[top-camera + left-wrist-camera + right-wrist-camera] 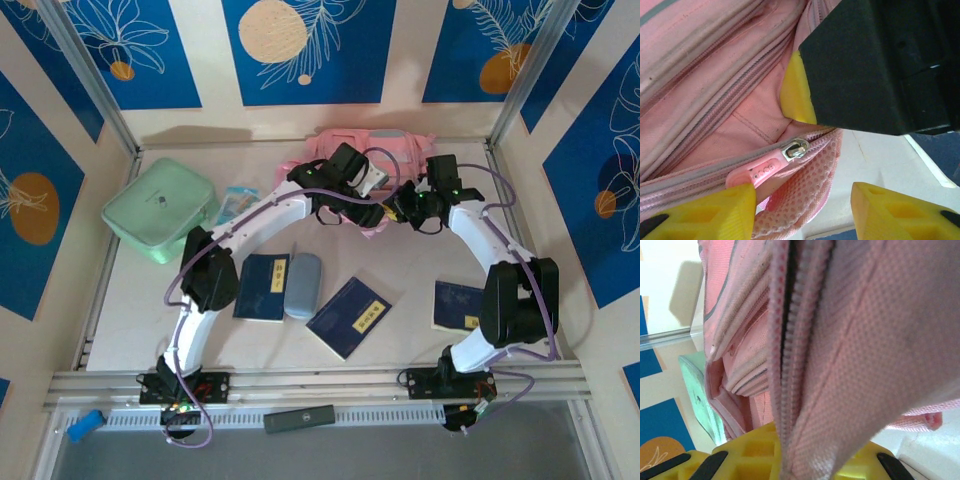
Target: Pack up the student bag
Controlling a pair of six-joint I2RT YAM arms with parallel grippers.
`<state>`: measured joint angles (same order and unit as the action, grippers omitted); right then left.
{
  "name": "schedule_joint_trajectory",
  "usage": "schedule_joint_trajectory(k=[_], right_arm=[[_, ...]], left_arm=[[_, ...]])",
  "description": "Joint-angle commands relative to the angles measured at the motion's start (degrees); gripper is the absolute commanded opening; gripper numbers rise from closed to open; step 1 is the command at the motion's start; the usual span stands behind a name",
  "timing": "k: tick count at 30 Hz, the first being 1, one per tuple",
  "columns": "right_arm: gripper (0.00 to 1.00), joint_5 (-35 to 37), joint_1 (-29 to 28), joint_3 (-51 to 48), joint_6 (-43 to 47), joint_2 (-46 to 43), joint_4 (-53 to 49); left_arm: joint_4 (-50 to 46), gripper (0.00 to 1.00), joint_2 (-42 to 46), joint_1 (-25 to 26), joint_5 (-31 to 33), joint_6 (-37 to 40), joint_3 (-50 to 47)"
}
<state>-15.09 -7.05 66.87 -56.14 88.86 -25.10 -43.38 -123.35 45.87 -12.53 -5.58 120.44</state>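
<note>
Found the student bag (392,146) at the far middle of the counter (140,330), a soft pink heap close to the back wall, with both arms bent in over its near side. Saw the left claw (805,217) standing apart in the left wrist view, its yellow fingertips (715,212) well separated and clamped on nothing. Noted, in the gap just above them, a metal zip slider (796,149) and its pink pull tab (754,175), the tab just beside the fingertip at the picture's left; could not tell whether touching. Saw pink mesh (805,190) hanging below the zip, down between the fingertips.

Found the right claw (790,462) pinched together on the student bag, gripping a fold of pink fabric along an open zip edge (785,340), with the cloth running straight down between the yellow fingers. Picked out this claw in the left wrist view too, as a black block with one yellow pad (797,95) pressed against the lining at the bag's gaping mouth.

Spotted a mint green case (160,215) at the left of the counter, well apart from the bag. Spotted, nearer the arms, three dark blue booklets (262,287) and a grey-blue pouch (303,285) just beside the leftmost booklet.
</note>
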Motion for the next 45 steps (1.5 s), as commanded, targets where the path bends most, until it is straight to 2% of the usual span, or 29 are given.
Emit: schedule_joint_trajectory(k=[1, 6, 10, 12, 15, 18, 21, 28, 31, 41, 43, 45], right_arm=[[0.09, -7.8, -1.5, 2.9, 2.7, -1.0, 3.9], [0.09, -8.3, -1.4, 3.0, 3.6, -1.7, 4.4], [0.09, -8.9, -1.6, 3.1, 4.6, -1.8, 4.4], [0.09, -9.3, -1.8, 3.3, 5.5, -1.8, 4.0], [0.09, -9.1, -1.8, 3.9, 6.6, -2.1, 2.5], [0.08, -8.9, -1.7, 4.4, 7.4, -2.0, 1.4], [0.08, -9.7, -1.8, 4.9, 8.0, -1.5, 1.0], [0.09, -10.7, -2.0, 7.6, 12.8, -1.0, -0.9], [0.08, -10.4, -2.5, 9.0, 15.5, -0.6, -2.5], [0.06, -8.2, -3.6, 13.1, 24.7, 0.8, -8.0], [0.05, -6.9, -3.6, 13.3, 25.5, 0.8, -8.3], [0.05, -6.0, -3.8, 13.8, 26.3, 1.0, -8.7]], left_arm=[[-1.7, 0.5, -1.9, -0.2, 0.5, -0.6, 2.2], [0.0, 0.41, -1.1, -0.6, 3.6, -3.8, 1.5], [4.0, 0.37, -0.3, -0.6, 2.0, -5.6, -0.7], [2.3, 0.41, -0.7, -0.7, 3.0, -3.6, 0.5], [1.3, 0.51, 0.8, -0.8, 2.8, 1.2, -0.5], [1.5, 0.53, 2.9, -1.1, 3.5, 3.7, -2.6], [-1.1, 0.53, 2.6, -2.1, 1.6, 5.3, -1.7], [-4.3, 0.63, 3.3, -2.4, -0.6, 8.8, -1.0], [-4.5, 0.63, 3.8, -3.1, 2.4, 8.9, -0.6], [-7.2, 0.63, 5.4, -6.4, -1.7, 11.9, 1.0], [-6.6, 0.63, 7.0, -7.4, -4.3, 11.8, -0.2], [-4.8, 0.61, 8.7, -7.8, -4.1, 11.4, -2.0]])
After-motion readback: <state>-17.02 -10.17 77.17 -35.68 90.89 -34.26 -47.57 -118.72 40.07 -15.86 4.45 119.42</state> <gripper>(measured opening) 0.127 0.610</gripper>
